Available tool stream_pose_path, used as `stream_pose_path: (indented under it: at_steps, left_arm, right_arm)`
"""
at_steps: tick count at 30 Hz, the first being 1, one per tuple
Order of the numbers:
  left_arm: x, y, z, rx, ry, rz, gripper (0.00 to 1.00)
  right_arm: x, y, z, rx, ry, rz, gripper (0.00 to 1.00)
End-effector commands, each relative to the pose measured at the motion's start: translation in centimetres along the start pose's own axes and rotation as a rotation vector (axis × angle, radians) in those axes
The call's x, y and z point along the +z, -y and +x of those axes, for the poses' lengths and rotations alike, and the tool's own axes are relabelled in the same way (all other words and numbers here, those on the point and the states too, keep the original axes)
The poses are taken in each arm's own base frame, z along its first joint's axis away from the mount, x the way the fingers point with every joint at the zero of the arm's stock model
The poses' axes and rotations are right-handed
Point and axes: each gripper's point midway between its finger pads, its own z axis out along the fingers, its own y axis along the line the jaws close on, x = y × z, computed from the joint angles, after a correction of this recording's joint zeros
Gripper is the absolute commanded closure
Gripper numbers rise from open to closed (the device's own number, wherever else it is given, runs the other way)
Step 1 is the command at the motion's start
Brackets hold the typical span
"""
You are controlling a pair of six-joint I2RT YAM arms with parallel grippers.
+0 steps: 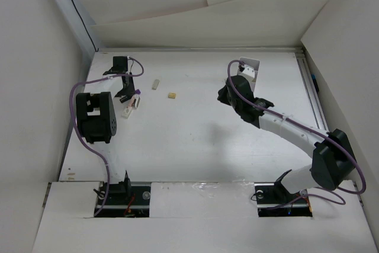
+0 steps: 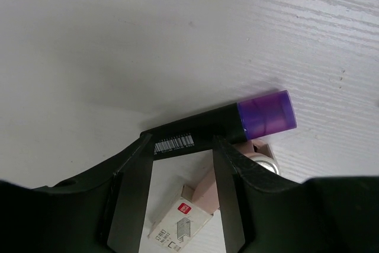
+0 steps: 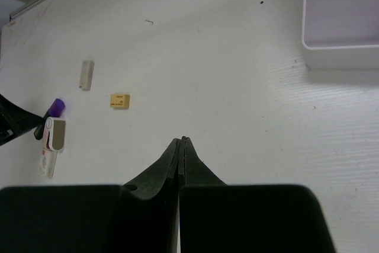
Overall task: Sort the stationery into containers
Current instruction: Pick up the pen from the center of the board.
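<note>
Left wrist view has the purple highlighter (image 2: pixel 237 119) lying crosswise on the white, finely grained worktop (image 2: pixel 148 39), right at the tips of the left fingers (image 2: pixel 137 173). It's got a glossy black barrel with a barcode sticker and a see-through purple cap. Those fingers are spread apart, not clamped on it, and I can't tell if they touch it. A little cardboard staple box (image 2: pixel 180 222) and a pinkish plastic piece (image 2: pixel 207 191) sit just beside it.

All that is near the far left corner, with the left arm (image 1: pixel 95 117) folded up and its wrist tipped down. A small tan eraser block (image 1: pixel 172 96) lies toward the middle of the far edge.

The right arm (image 1: pixel 284 128) stretches diagonally from the near right corner, right fingers (image 3: pixel 172 164) pressed together. The thin-walled white plastic box (image 3: pixel 343 57) is by the far edge.
</note>
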Motion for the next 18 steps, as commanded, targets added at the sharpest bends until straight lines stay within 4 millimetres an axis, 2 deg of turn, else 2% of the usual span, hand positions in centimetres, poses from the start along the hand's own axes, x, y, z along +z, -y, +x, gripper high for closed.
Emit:
stream_pose_path:
  at_steps: [1, 3, 7, 8, 15, 18]
  left_arm:
    - [-0.5, 0.3, 0.1, 0.031, -0.007, 0.013, 0.59]
    - [-0.4, 0.9, 0.0, 0.041, -0.006, 0.02, 0.59]
    - [0.5, 0.9, 1.4, 0.072, -0.052, -0.008, 0.58]
    - [0.9, 1.3, 1.9, 0.084, -0.064, -0.005, 0.58]
    - [1.7, 0.9, 2.6, 0.092, -0.091, -0.037, 0.58]
    - [1.7, 0.8, 2.6, 0.093, -0.089, -0.047, 0.65]
  right_arm:
    - [-0.6, -1.5, -0.9, 0.017, 0.031, -0.05, 1.0]
    - [-0.6, -1.5, -0.9, 0.017, 0.031, -0.05, 1.0]
    - [-0.6, -1.5, -0.9, 0.017, 0.031, -0.05, 1.0]
    - [-0.6, -1.5, -0.9, 0.017, 0.031, -0.05, 1.0]
    - [-0.6, -1.5, -0.9, 0.017, 0.031, -0.05, 1.0]
    - [-0.6, -1.5, -0.9, 0.017, 0.031, -0.05, 1.0]
